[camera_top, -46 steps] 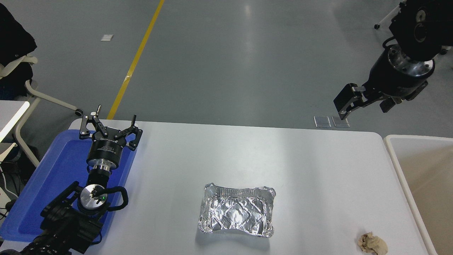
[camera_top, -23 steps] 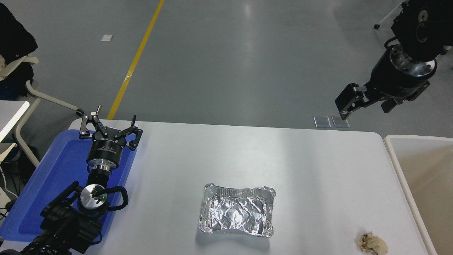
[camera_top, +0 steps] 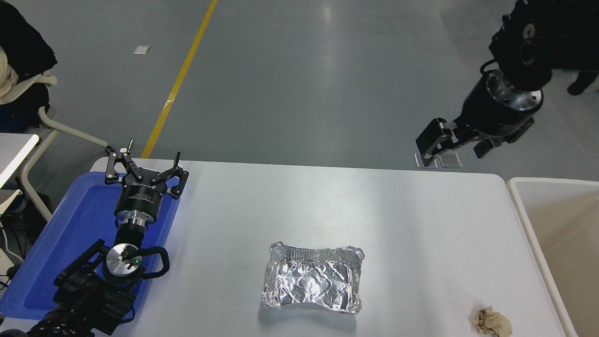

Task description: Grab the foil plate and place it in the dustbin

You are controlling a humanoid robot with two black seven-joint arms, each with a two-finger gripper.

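Observation:
The foil plate [camera_top: 312, 284], a shiny silver rectangular tray with a crinkled base, lies flat on the white table [camera_top: 327, 206] near its front edge, with nothing touching it. The dustbin [camera_top: 516, 189], with an off-white rim and tan interior, stands at the table's right end and is cut off by the picture's edge. My right gripper [camera_top: 456, 146] hangs open and empty high above the table's far right corner, well away from the plate. My left gripper [camera_top: 145, 167] rests open over the blue tray at the lower left.
A flat blue tray [camera_top: 61, 234] lies under the left arm. A crumpled brown paper ball [camera_top: 491, 322] sits at the front right, near the dustbin. A chair with dark clothing [camera_top: 23, 56] stands at the far left beyond the table.
My right arm has swung to the left and slightly down over the table's far edge. The plate, the paper ball and the left arm have not moved.

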